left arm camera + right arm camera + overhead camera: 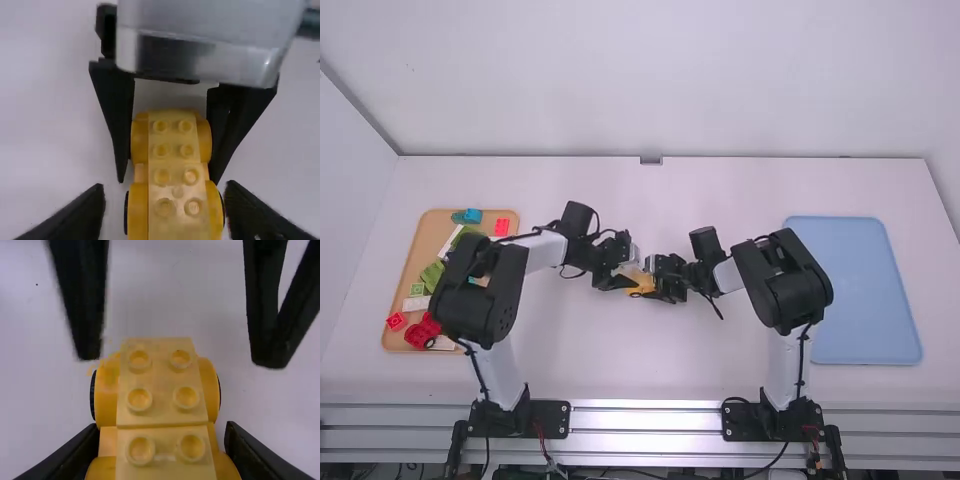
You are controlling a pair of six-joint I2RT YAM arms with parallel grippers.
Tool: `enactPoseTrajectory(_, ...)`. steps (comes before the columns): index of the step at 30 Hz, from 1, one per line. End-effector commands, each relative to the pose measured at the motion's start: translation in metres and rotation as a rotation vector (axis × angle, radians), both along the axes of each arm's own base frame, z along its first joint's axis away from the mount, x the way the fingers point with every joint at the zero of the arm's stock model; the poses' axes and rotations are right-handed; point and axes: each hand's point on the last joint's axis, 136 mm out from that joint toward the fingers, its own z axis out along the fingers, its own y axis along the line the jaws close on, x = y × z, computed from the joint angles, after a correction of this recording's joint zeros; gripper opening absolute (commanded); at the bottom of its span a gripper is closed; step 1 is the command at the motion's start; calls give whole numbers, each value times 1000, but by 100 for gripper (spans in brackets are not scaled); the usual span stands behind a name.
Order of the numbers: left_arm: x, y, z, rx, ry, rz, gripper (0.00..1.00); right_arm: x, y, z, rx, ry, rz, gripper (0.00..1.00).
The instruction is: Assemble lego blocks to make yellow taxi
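Chassis (641,284): yellow and studded, at the middle of the table (620,350), about halfway between its left and right edges;
Long axis: left to right, running from one of my grippers to the other;
Right gripper (168,178): the nearer; I have the chassis pinched by its sides;
Left gripper (181,356): fingers spread astride the left end, without a grip;
Line to keep: any left approach or retreat should, I judge, follow that axis; slanting might knock it.

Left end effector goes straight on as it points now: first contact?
Likely the right end effector, shut on the yellow block build; the left end effector looks open around the build's near end. Depth is unclear.
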Motion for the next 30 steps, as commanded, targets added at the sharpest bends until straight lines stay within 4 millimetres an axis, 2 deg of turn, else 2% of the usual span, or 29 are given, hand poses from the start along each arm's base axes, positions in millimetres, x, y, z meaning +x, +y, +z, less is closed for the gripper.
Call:
enactPoseTrajectory(1,0,-6,24,-78,-27,-26,11,-5,-1,-7,-9,23,3,52)
enactPoseTrajectory(2,0,-6,25,-82,-25,-27,2,-5,-1,-7,-9,22,3,52)
enactPoseTrajectory(6,-9,-11,23,-96,-21,-56,2,-5,-1,-7,-9,23,4,52)
enactPoseTrajectory(9,-12,-9,7,-22,-32,-48,2,-5,-1,-7,-9,22,3,52)
enactPoseTrajectory(14,-15,-9,0,-14,-45,-44,2,-5,-1,-7,-9,23,3,52)
enactPoseTrajectory(19,-4,-3,-18,25,-25,36,2,-3,0,-6,-5,12,3,53)
enactPoseTrajectory(25,-4,-5,-38,38,-1,18,2,2,2,-2,10,-21,0,53)
enactPoseTrajectory(30,-9,-2,-38,58,11,-28,2,4,2,-1,12,-30,0,53)
